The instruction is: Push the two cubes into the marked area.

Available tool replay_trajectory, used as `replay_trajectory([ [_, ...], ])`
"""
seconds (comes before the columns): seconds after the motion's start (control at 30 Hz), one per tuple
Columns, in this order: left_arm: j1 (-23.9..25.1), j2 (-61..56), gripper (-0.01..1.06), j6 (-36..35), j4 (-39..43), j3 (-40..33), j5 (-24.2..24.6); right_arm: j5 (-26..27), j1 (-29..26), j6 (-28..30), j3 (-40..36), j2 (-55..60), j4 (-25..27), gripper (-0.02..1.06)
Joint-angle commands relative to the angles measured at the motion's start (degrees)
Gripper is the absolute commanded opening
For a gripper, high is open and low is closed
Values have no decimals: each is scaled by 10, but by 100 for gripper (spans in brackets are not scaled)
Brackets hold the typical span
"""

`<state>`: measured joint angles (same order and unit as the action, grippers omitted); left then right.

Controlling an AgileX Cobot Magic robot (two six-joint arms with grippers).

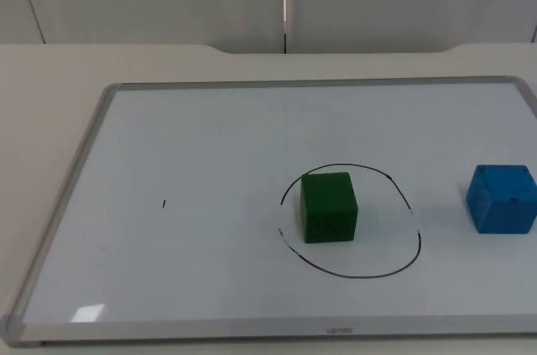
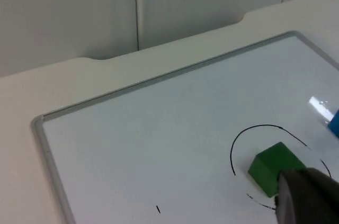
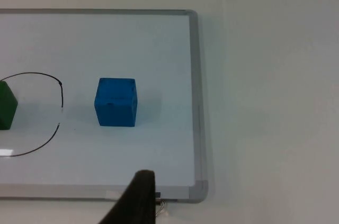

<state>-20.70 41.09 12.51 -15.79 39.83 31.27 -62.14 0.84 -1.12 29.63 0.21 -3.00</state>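
In the left wrist view one dark fingertip of the left gripper (image 2: 307,195) stands in front of the green cube (image 2: 273,166), but far above it, and I cannot tell if this gripper is spread or pressed together. In the right wrist view one black fingertip of the right gripper (image 3: 139,198) stands over the near frame of the whiteboard (image 3: 197,97), well apart from the blue cube (image 3: 116,102); here too I cannot tell how the fingers are set. In the top view the green cube (image 1: 328,206) lies right of the centre of the frame, inside the black drawn circle (image 1: 394,269), in its left part and near the line. The blue cube (image 1: 502,198) lies at the right edge of the frame, outside the circle, with bare board between them. The top view gives most of the whiteboard (image 1: 75,170) with its grey frame, lying on the white table (image 1: 50,70), and a short black mark (image 1: 164,203) at centre left of the frame. The right wrist view shows the right corner of the board and the table beyond it. The left wrist view shows the far frame of the whiteboard (image 2: 47,144), the grey partition wall (image 2: 79,12) behind the table, and the circle (image 2: 233,152) around the green cube.
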Motion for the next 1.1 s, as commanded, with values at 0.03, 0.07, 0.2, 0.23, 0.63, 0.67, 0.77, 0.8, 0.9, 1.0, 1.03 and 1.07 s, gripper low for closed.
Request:
replay_trajectory([
  [0.03, 1, -42, 0, -14, 19, -3, 46, 3, -3, 5, -1, -2, 3, 105],
  [0.07, 1, -54, 0, -15, 27, -3, 62, 3, -3, 5, -1, -2, 3, 105],
  [0.2, 1, -98, 0, -39, 52, -3, 110, 3, -3, 5, -1, -2, 3, 105],
  [0.23, 1, -109, 0, -46, 60, -3, 122, 3, -3, 5, -1, -2, 3, 105],
  [0.63, 1, -232, 0, -110, 144, -35, 239, 3, -3, 5, -1, -2, 3, 105],
  [0.67, 1, -250, 0, -111, 143, -47, 239, 3, -3, 5, -1, -2, 3, 105],
  [0.77, 1, -286, 0, -114, 143, -76, 250, 3, -3, 5, -1, -2, 3, 105],
  [0.8, 1, -301, 0, -115, 143, -87, 257, 3, -3, 5, -1, -2, 3, 105],
  [0.9, 1, -336, 0, -115, 144, -100, 271, 3, -3, 5, -1, -2, 3, 105],
  [1.0, 1, -392, 0, -115, 163, -104, 288, 3, -3, 5, -1, -2, 3, 105],
  [1.03, 1, -404, 0, -115, 167, -105, 294, 3, -3, 5, -1, -2, 3, 105],
  [1.07, 1, -404, 0, -115, 167, -105, 294, 3, -3, 5, -1, -2, 3, 105],
])
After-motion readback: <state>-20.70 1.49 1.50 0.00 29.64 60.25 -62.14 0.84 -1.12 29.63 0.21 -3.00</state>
